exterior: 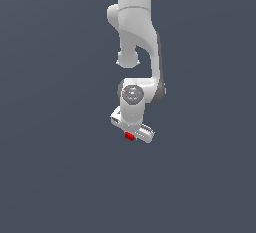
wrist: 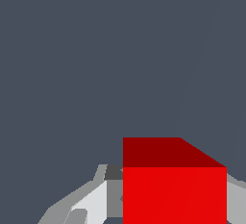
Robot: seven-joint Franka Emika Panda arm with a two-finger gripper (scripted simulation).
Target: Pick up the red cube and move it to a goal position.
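The red cube (exterior: 129, 136) sits right under the gripper (exterior: 131, 135), between its fingers (wrist: 89, 201), which flank the cube on both sides in the wrist view. They look clenched on it, though contact on the far side is only partly shown. No goal marker is visible anywhere around the cube. To carry it well, keep the squeeze firm and steady, move the arm (exterior: 135, 32) smoothly without jerks, and hold the wrist level so the cube cannot slip or twist
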